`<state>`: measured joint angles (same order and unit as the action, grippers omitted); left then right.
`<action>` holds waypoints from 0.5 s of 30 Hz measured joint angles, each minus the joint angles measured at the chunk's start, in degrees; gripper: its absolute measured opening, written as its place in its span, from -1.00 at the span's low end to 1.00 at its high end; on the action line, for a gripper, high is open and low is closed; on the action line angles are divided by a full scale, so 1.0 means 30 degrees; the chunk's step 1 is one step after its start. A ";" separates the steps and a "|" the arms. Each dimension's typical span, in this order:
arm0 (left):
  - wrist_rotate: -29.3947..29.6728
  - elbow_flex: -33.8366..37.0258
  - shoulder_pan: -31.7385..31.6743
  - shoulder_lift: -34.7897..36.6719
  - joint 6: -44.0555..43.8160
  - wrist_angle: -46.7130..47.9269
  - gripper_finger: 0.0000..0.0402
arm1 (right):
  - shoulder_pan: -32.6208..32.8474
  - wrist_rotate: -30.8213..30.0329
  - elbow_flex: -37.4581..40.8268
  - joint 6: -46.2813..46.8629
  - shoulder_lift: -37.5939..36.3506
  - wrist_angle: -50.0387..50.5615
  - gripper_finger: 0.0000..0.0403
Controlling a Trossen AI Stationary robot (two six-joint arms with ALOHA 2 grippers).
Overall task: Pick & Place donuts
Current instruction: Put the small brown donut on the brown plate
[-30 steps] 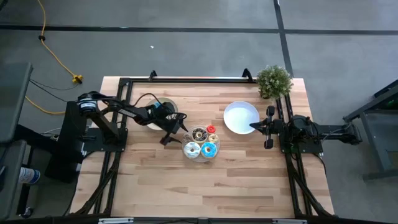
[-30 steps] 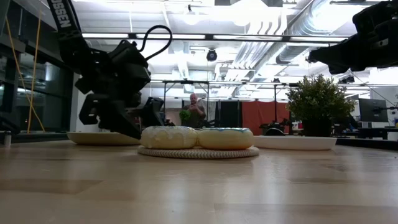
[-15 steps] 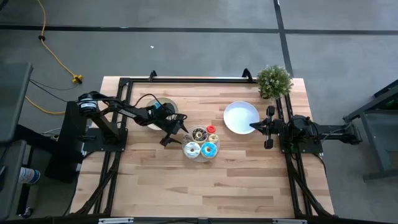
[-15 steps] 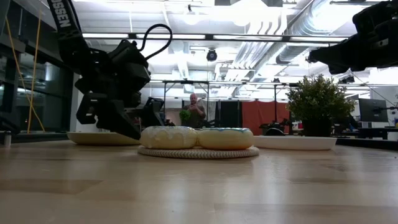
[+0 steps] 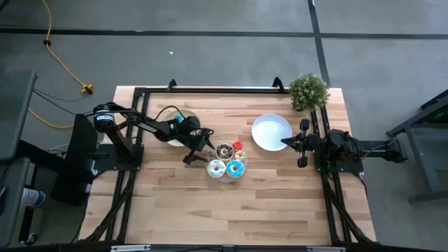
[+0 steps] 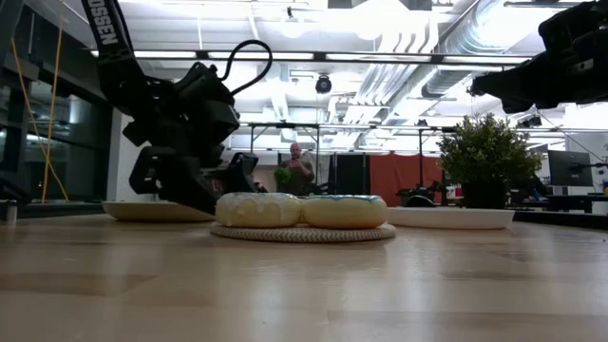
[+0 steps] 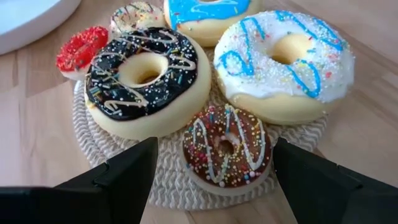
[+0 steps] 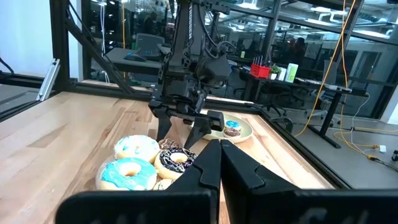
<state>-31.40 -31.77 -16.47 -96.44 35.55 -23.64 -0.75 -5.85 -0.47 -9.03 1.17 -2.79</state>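
A: Looking down from above, where do the donuts (image 5: 226,162) sit?

B: Clustered on a small woven mat (image 7: 168,180) near the middle of the table (image 5: 266,203). I count 6 on it in the left wrist view, plus 1 already lying on the tan plate (image 8: 231,131) farther back on the left.

A: Which arm is nearer?

B: The left one, clearly. The left gripper (image 5: 193,148) hangs just beside the mat's edge, its fingers spread wide with nothing between them. The right gripper (image 5: 287,142) waits well apart, over the rim of the white plate (image 5: 271,131), fingers pressed together.

A: So what lies ahead of the left fingers?

B: The small brown sprinkled donut (image 7: 226,147). It lies flat at the mat's near edge, directly between the 2 finger lines and just beyond the tips. A ring has no long axis, so jaw angle matters little.

A: Any crowding?

B: Yes. The chocolate-iced donut (image 7: 146,81) touches it on one side and the white donut with blue drizzle (image 7: 285,62) sits just beside it on the other. My guess is the fingers must come straight forward and down, 1 each side, without nudging those neighbours.
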 joint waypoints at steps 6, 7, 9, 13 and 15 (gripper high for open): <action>-0.0138 0.0000 0.0000 -0.0001 -0.0006 0.0498 0.53 | 0.0000 0.0000 0.0000 0.0005 -0.0007 0.0000 -1.00; -0.0138 0.0002 0.0000 -0.0001 -0.0006 0.0498 0.53 | 0.0000 0.0000 0.0000 -0.0002 0.0000 0.0000 -1.00; -0.0153 0.0001 0.0000 0.0003 -0.0006 0.0492 0.53 | 0.0000 0.0000 0.0000 0.0003 -0.0006 0.0000 -1.00; -0.0153 0.0000 0.0000 0.0001 -0.0006 0.0487 0.53 | 0.0000 0.0000 0.0000 0.0003 -0.0005 0.0000 -1.00; -0.0153 0.0005 0.0000 0.0001 -0.0006 0.0495 0.53 | 0.0000 0.0000 0.0000 -0.0002 -0.0007 0.0000 -1.00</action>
<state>-31.86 -31.75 -16.47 -96.44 35.53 -22.15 -0.75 -5.85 -0.47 -9.04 1.15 -2.79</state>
